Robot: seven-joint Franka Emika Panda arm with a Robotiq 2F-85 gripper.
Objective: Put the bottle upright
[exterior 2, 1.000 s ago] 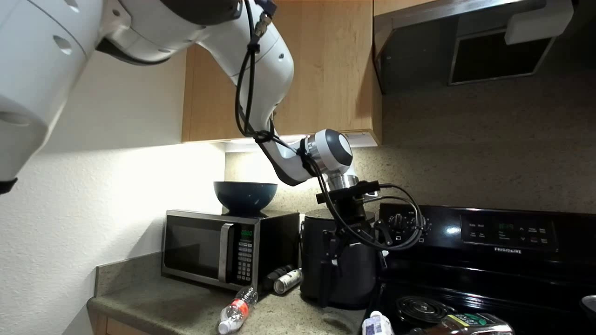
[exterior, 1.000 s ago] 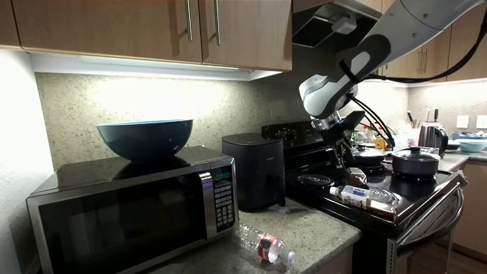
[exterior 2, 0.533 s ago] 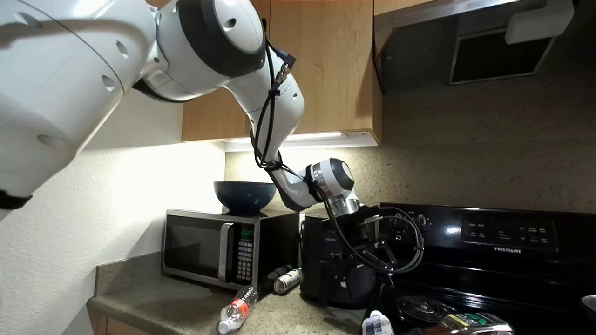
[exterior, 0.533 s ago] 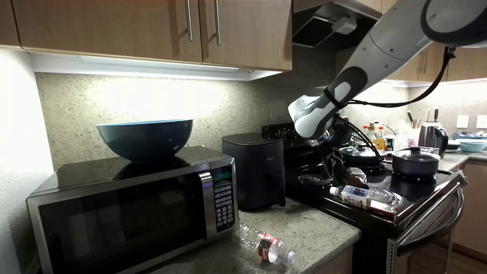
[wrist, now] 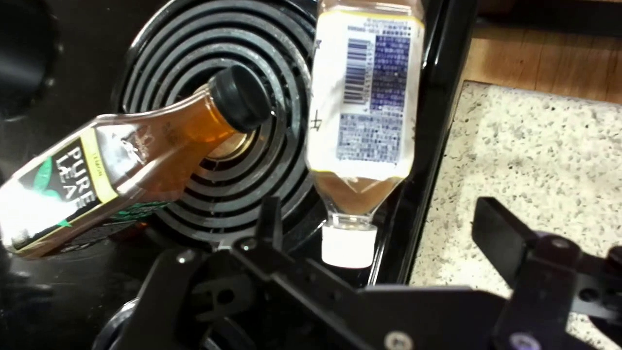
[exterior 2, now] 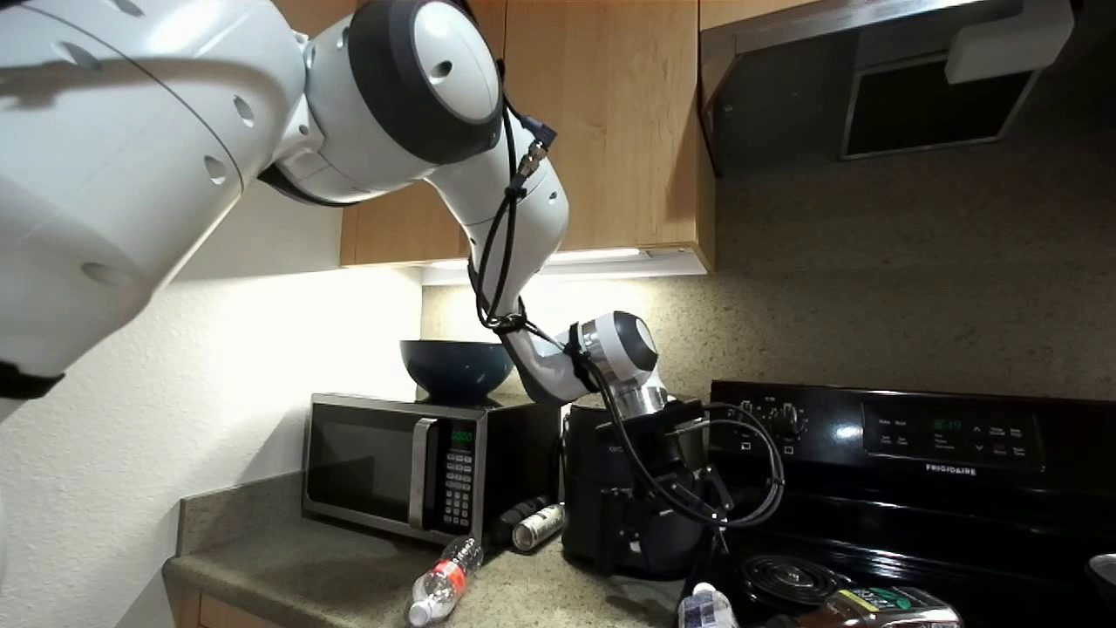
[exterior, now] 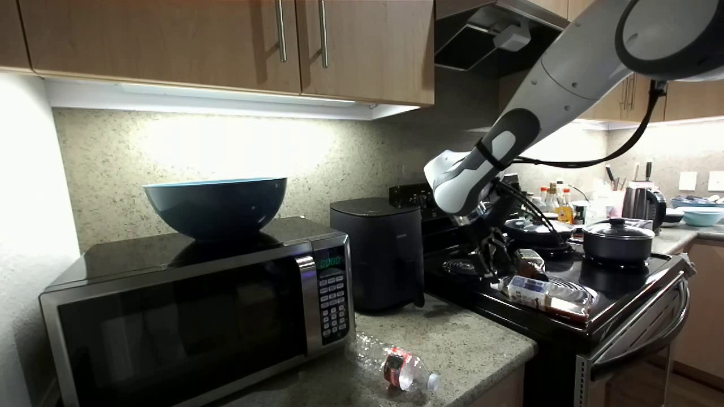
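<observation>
Gripper (wrist: 379, 218), black, two-fingered; jaws spread wide, low over the stove (wrist: 39, 296). Bottle (wrist: 364, 112), slim, clear, white-capped, white-labelled, brown contents; lying on its side along the stove's edge, cap toward the gripper, contact between the two impossible to tell. Tea bottle (wrist: 136, 160), black-capped, marked "Pure Leaf"; on its side, neck over a coil burner (wrist: 238, 187). Black appliance (exterior: 376, 254), upright on the speckled counter (exterior: 481, 345), between stove and microwave (exterior: 186, 333). Red-banded bottle (exterior: 396, 367), clear; lying near the microwave. Blue bowl (exterior: 218, 209), on the microwave's top.
</observation>
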